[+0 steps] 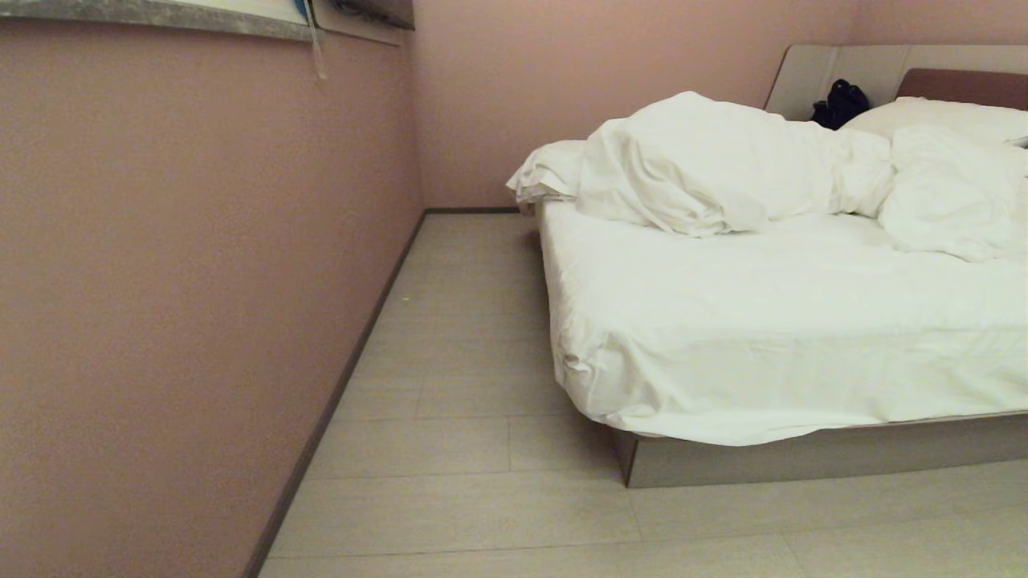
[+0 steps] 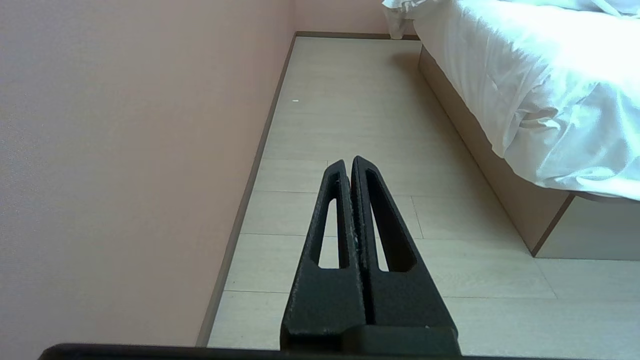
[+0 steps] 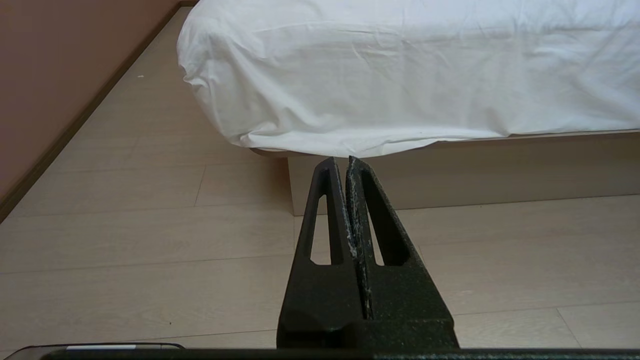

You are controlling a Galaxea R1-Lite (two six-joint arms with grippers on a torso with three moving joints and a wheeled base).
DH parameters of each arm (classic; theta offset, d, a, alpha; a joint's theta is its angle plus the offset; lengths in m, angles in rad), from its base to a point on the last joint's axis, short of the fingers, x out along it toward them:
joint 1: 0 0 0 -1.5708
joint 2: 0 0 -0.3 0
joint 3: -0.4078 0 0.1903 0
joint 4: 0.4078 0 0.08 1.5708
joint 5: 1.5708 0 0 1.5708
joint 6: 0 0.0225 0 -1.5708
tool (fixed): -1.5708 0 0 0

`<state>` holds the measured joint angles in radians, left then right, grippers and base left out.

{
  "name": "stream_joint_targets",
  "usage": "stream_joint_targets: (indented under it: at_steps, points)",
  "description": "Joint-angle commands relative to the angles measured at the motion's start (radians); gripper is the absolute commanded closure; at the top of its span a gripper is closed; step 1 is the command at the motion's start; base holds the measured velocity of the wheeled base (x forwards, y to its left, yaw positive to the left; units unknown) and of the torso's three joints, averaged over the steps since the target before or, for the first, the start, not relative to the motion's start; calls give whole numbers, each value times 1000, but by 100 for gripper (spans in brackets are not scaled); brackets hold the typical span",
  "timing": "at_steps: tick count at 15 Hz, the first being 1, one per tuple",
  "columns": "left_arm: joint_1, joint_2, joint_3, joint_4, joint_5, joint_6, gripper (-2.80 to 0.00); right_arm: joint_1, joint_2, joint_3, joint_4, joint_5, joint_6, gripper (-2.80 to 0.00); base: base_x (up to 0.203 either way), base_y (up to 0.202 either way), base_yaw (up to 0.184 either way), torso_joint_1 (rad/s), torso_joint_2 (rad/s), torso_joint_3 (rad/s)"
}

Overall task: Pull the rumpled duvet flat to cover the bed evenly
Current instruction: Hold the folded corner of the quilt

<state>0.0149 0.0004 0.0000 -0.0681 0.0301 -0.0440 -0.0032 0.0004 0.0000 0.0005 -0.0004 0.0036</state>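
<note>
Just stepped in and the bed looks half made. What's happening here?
Nothing is being handled yet. The duvet lies bunched in a heap along the far side of the bed, leaving most of the fitted sheet bare. The robot stands off the bed's foot corner, between it and the pink wall. The left claw and right claw are both shut, empty, above the floor.

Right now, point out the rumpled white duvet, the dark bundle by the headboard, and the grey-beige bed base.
Rumpled puffy white duvet (image 1: 707,172): head view, middle of the bunched heap.
Dark bundle (image 1: 840,103): head view, its centre, against the headboard.
Grey-beige bed base (image 3: 500,170): right wrist view, front panel below the sheet.
</note>
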Motion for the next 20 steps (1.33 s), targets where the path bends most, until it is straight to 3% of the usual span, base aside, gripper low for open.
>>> stream_joint_targets:
  at_steps: [1,11,13,20]
  points:
    - [0,0,0,-1,1,0,0,0,0,0,0,0,-1,0,0,0,0,0,0,0]
    - [0,1,0,1,-5,13,0,0,0,0,0,0,-1,0,0,0,0,0,0,0]
    - [0,1,0,-4,1,-25,0,0,0,0,0,0,-1,0,0,0,0,0,0,0]
    - [0,1,0,-4,4,-23,0,0,0,0,0,0,-1,0,0,0,0,0,0,0]
